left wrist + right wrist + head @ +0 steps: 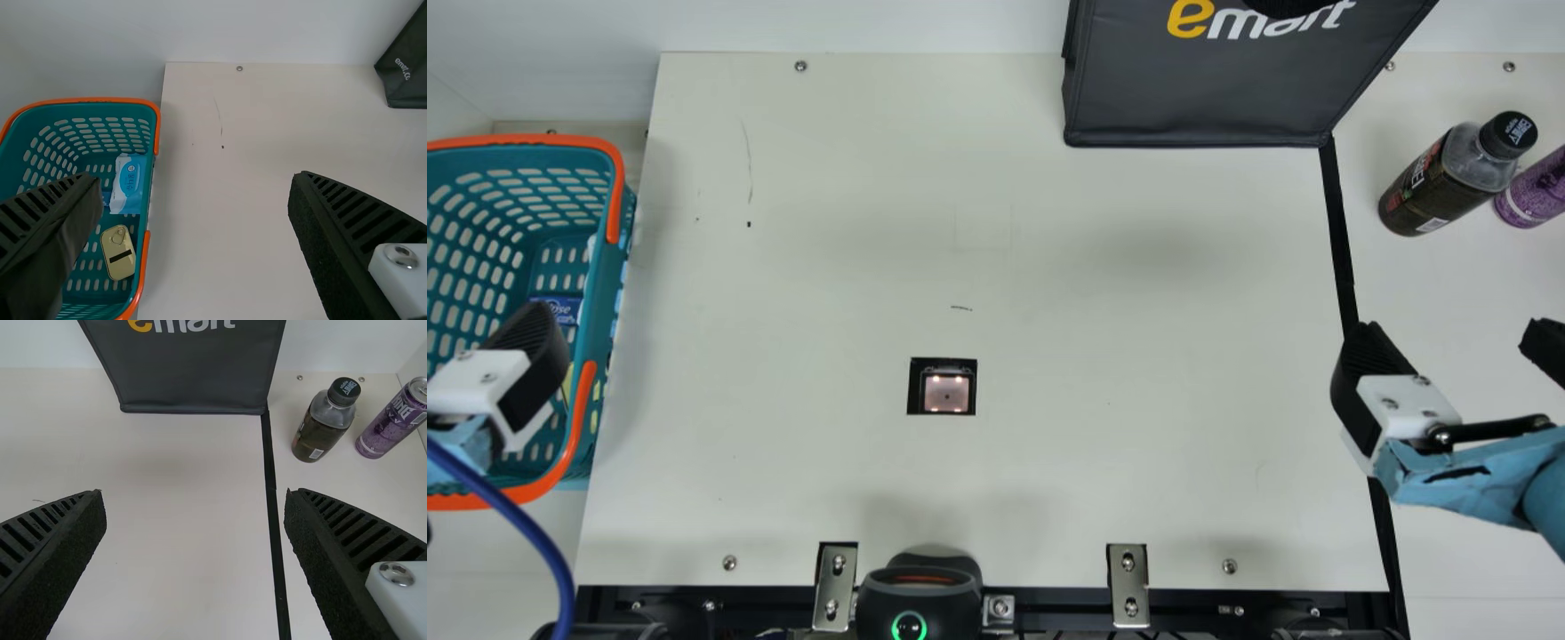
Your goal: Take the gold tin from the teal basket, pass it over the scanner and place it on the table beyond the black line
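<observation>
Step in hand: the pick, tin not yet gripped. Near side first: L gripper (193, 183) hangs over the basket's worktop-side part, fingers wide apart, nothing btwn them. R gripper (1449, 331) is at the worktop's R edge, near half, above the black line (1336, 213), also spread & empty.

Gold tin (119, 253) lies in the near half of the teal basket (152, 193), on its floor by the wall facing the worktop (827, 267), ring-pull side up. Basket sits off the worktop's L edge. Scanner (943, 387) is set in the worktop, toward the near edge, L of centre, lit.

Farther: blue-white packet (130, 183) in the basket, just beyond the tin. Bottle (1449, 178) & purple can (1534, 191) past the line, nr the far R corner. Dark bag (1200, 80) at the far edge, R side.

Next: L gripper shd centre over the tin, drop btwn wall & packet, close on the tin's sides, then lift clear of the rim. Risk: a finger catching the wall or packet. Then scanner pass, prob. w/ a handover to R for the line.
</observation>
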Controlling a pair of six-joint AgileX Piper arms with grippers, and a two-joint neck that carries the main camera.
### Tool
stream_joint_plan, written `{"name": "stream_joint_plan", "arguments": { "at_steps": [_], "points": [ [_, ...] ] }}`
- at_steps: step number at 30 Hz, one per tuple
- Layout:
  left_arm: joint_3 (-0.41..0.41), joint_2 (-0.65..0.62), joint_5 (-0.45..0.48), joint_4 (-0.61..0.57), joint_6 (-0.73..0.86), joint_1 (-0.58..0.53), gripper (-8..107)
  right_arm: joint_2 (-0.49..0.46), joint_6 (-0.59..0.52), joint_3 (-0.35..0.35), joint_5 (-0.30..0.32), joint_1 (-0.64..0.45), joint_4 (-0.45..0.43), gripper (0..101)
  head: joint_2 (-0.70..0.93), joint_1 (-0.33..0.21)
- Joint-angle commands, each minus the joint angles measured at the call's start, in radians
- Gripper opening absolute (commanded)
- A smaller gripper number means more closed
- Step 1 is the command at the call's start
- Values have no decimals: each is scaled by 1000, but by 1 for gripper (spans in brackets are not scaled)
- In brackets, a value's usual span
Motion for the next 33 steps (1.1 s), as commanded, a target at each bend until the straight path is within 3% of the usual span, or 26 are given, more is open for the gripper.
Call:
{"name": "stream_joint_plan", "arguments": {
  "at_steps": [1, 15, 25, 33],
  "points": [
    [0, 0, 0, 0, 0, 0, 90, 0, 0, 0, 0, 0, 0, 95, 25, -29],
    [0, 0, 0, 0, 0, 0, 90, 0, 0, 0, 0, 0, 0, 95, 351, -29],
    [0, 2, -2, 2, -3, 3, 90, 0, 0, 0, 0, 0, 0, 95, 351, -29],
    [0, 34, -20, 33, -98, 113, 90, 0, 0, 0, 0, 0, 0, 95, 351, -29]
  ]
}}
